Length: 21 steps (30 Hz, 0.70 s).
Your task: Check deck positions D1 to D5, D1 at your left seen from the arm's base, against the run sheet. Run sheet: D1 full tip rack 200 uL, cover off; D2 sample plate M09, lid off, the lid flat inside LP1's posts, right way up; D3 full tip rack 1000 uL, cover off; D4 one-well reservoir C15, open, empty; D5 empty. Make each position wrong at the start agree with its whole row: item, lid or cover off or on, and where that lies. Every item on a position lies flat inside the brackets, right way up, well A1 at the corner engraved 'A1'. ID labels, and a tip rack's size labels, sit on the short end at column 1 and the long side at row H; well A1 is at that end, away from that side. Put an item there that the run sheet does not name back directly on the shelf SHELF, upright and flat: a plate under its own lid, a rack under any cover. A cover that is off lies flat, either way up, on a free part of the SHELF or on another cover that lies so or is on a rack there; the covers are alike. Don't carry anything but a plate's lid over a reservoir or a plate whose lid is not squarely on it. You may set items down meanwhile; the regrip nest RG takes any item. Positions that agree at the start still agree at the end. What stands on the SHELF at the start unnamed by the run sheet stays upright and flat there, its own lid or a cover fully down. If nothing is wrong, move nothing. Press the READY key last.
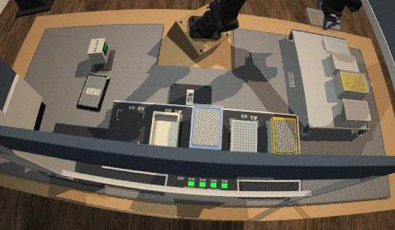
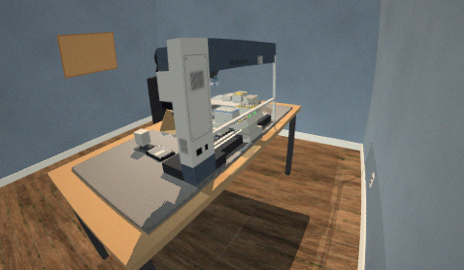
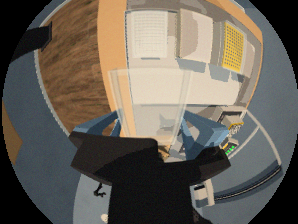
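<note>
My gripper (image 1: 329,17) is high over the far right corner of the table, past the end of the SHELF (image 1: 313,79). It is shut on a clear flat cover (image 1: 315,16). In the wrist view the cover (image 3: 152,99) sits between the blue fingers, above the table edge beside the shelf. On the deck, D1 holds a yellow uncovered tip rack (image 1: 285,135) and D2 an open white plate (image 1: 243,135). D3 holds a blue uncovered tip rack (image 1: 207,126) and D4 an open one-well reservoir (image 1: 164,129). D5 (image 1: 127,120) is bare.
The SHELF carries a white plate (image 1: 335,43), a covered item (image 1: 344,62), an open yellow rack (image 1: 354,81) and another covered item (image 1: 356,109). LP1 (image 1: 92,92) and the READY key (image 1: 98,47) are at the left. The RG nest (image 1: 190,94) is mid-table. The gantry bar (image 1: 200,155) crosses the front.
</note>
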Motion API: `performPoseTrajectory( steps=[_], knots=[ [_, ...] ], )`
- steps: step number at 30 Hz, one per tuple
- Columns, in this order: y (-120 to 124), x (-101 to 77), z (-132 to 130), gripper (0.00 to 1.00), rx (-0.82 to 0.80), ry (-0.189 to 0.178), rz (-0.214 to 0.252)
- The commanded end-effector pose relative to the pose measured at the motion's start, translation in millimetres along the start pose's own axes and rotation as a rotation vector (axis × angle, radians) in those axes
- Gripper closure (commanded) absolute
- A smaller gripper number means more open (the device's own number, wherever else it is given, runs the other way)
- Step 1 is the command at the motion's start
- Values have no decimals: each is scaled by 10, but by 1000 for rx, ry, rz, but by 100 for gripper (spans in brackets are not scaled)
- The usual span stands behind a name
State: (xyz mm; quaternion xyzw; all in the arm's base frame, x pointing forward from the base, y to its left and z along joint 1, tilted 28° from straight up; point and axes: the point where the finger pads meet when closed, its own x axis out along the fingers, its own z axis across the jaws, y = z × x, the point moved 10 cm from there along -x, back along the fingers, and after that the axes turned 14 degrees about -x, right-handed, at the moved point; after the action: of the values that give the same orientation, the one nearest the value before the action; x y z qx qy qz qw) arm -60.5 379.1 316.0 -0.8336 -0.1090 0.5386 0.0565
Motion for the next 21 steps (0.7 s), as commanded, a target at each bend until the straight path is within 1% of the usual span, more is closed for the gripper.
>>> performPoseTrajectory(
  steps=[1, 3, 5, 6, 8, 11, 12, 15, 16, 17, 19, 20, 21],
  knots=[
    [-54, 18, -7, 100, -2, -7, -25],
    [-124, 7, -43, 100, 10, -7, -38],
    [-124, 7, -43, 100, 10, -7, -38],
    [-46, -40, -43, 100, 7, -10, -53],
    [-49, 63, -50, 100, 9, -7, -35],
    [-117, 122, -41, 100, 8, -6, -34],
    [-69, 194, -19, 100, 1, -5, -19],
    [-72, 233, 2, 100, -4, -6, -22],
    [-128, 189, -21, 100, 4, -8, -39],
    [-136, 198, -43, 100, 9, -7, -41],
    [-58, 256, -47, 100, 8, -6, -33],
    [-64, 296, -36, 100, 5, -5, -27],
    [-64, 296, -36, 100, 5, -5, -27]
  ],
)
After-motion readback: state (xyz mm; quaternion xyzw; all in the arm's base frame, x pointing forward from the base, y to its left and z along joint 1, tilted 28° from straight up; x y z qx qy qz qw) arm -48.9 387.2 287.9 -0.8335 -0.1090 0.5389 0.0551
